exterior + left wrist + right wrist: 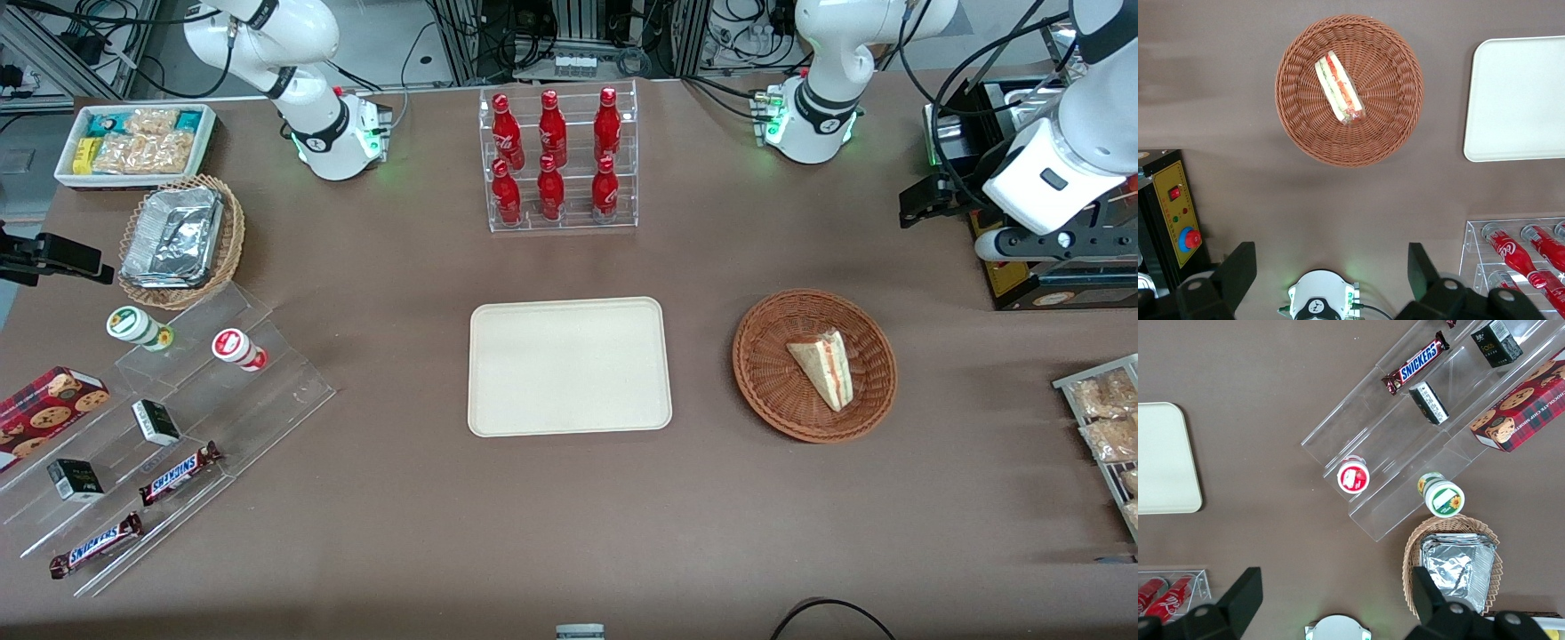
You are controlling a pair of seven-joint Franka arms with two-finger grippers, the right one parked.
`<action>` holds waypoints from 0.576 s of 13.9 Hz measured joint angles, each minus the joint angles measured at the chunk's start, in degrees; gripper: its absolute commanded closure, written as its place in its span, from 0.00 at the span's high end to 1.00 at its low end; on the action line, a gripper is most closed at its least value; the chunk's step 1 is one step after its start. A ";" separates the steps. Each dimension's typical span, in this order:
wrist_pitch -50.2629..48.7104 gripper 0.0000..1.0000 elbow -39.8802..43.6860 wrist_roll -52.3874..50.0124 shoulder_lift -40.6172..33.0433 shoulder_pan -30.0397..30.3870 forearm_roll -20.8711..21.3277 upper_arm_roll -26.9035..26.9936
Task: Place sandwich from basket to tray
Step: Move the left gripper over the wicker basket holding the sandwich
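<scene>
Left wrist view: the gripper (1331,283) hangs high with fingers spread wide and empty. The sandwich (1339,88) lies in the basket (1295,120), well below and ahead, its long axis slanted across the finger line; the tray (1518,100) sits alongside.

Bright even overhead light, soft shadows, sharp focus

A robotics lab staged as a snack shop: cable bundles (569,36) and aluminium framing edge the brown table (569,516); farther from the front camera than the gripper (1331,273), a control box (1175,213) with red stop button; acrylic racks of cola bottles (556,160).
</scene>
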 measured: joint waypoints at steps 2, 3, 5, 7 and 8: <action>0.00 1.00 0.03 0.00 0.01 0.00 0.00 -0.01; 0.00 1.00 0.03 0.00 0.06 -0.02 0.00 -0.04; 0.24 1.00 0.01 0.00 0.45 -0.15 0.00 -0.11; 2.44 1.00 -0.39 0.00 1.45 -0.34 0.00 -0.13; 4.04 1.00 -1.24 0.00 2.00 -0.41 0.00 -0.14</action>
